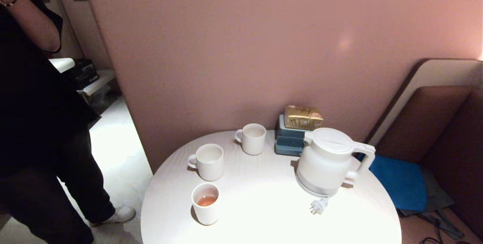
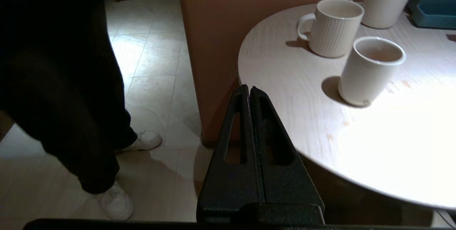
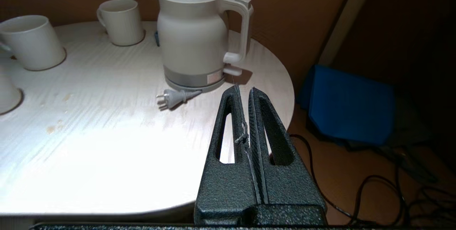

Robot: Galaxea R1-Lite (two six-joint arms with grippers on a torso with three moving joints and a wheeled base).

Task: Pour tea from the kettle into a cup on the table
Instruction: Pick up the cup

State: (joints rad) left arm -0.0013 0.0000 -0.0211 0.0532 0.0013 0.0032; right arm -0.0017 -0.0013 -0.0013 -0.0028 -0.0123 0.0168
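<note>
On the tabletop (image 1: 264, 213) I count three white cups: a near cup (image 1: 205, 203), a middle cup (image 1: 208, 161) and a far cup (image 1: 253, 138). I count one kettle (image 1: 326, 162), one plug (image 1: 319, 206), one blue box (image 1: 288, 142) and one golden packet (image 1: 303, 117).

A round white table (image 1: 264, 213) holds three white cups. The nearest cup (image 1: 205, 203) has reddish-brown tea (image 1: 206, 200) in it. Two mugs (image 1: 208, 161) (image 1: 252, 138) stand farther back. A white kettle (image 1: 327, 162) sits on the right, lid shut, its plug (image 1: 319, 206) lying beside it. A person in dark clothes (image 1: 34, 123) stands far left.
</note>
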